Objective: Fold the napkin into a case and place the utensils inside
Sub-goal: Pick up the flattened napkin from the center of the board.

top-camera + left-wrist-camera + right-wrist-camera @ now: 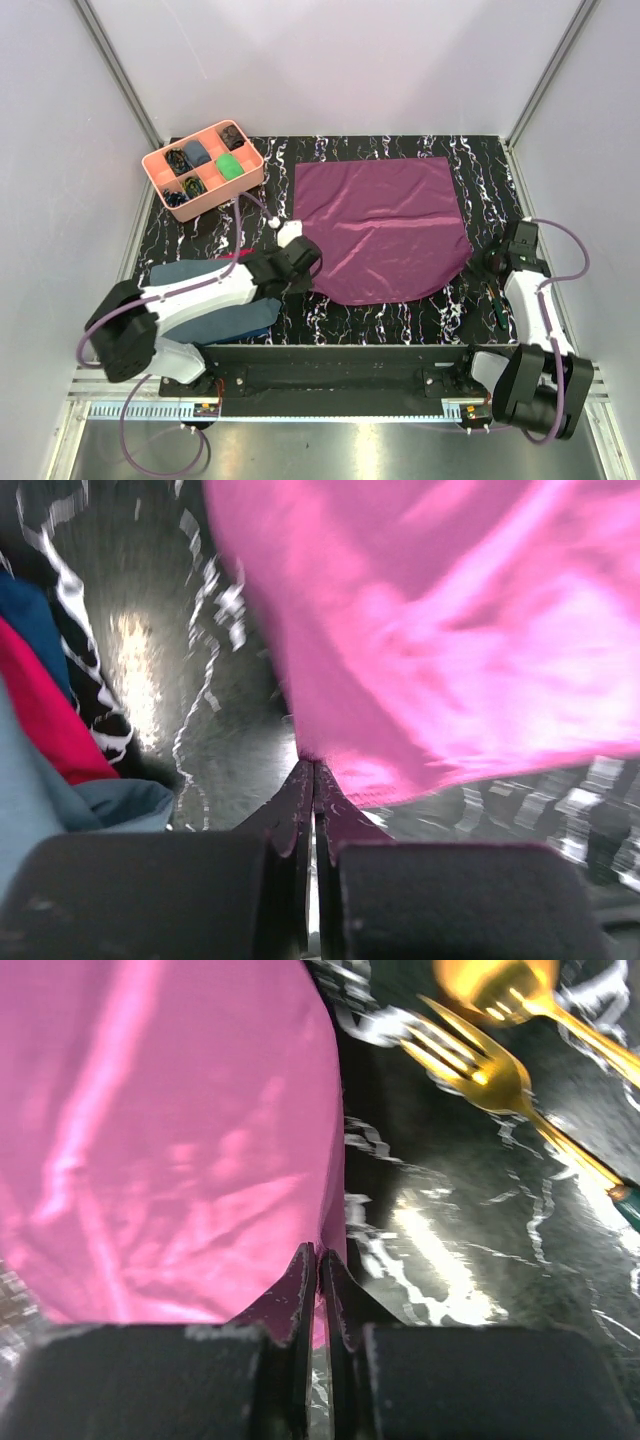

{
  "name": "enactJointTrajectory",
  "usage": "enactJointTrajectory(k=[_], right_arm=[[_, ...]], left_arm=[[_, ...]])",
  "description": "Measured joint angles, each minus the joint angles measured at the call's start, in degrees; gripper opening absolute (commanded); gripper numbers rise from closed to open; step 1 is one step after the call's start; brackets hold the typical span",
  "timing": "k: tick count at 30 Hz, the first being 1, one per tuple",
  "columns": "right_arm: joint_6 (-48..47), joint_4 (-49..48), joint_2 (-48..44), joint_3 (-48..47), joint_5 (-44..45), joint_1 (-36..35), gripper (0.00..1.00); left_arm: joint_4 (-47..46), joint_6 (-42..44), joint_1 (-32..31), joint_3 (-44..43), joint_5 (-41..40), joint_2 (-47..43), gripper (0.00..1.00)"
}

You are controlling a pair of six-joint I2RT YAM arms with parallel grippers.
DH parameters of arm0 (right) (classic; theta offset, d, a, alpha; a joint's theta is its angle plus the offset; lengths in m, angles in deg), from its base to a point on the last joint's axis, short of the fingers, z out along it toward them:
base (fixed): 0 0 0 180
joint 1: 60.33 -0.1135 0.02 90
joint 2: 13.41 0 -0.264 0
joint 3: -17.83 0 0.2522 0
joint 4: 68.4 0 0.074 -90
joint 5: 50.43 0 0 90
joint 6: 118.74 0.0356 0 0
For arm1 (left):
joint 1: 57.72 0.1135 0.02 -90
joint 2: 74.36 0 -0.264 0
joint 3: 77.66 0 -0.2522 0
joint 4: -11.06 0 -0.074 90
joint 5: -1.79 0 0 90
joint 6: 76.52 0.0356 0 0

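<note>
The plum-purple napkin (385, 225) lies spread on the dark marbled table, its near edge bunched and slightly raised. My left gripper (312, 262) is at the napkin's near-left corner. In the left wrist view the gripper (313, 768) is shut on the hem of the napkin (450, 630). My right gripper (482, 262) is at the near-right corner. In the right wrist view it (319, 1255) is shut on the edge of the napkin (170, 1140). The utensils (497, 303) lie right of the napkin; a golden fork and a golden spoon show with a green handle tip. No case is in view.
A pink compartment tray (160, 165) with small items stands at the back left. A slate-blue cloth (215, 305) lies under my left arm, with a red cloth (40, 710) under it. White walls close the table on three sides.
</note>
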Motion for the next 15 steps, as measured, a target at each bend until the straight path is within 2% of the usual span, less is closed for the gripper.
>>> enactJointTrajectory(k=[5,11,13,14,15], right_arm=[[0.15,0.31,-4.07,-2.62,-2.56,0.0,0.05],[0.48,1.11,-4.37,-2.58,-4.15,0.0,0.06],[0.46,1.62,-4.48,-2.25,-4.24,0.0,0.06],[0.46,1.95,-4.5,-1.99,-4.26,0.0,0.06],[0.44,2.23,-4.5,-1.7,-4.26,0.0,0.06]], left_arm=[[0.2,1.53,0.0,-1.27,-1.31,-5.25,0.0],[5.38,-1.03,-0.07,-1.31,-2.43,-1.2,0.0],[6.16,-2.4,-0.17,-0.31,-2.05,0.68,0.19],[6.91,-3.17,-0.22,0.2,-1.88,1.51,0.32],[7.5,-3.48,-0.28,0.39,-1.7,1.99,0.39]])
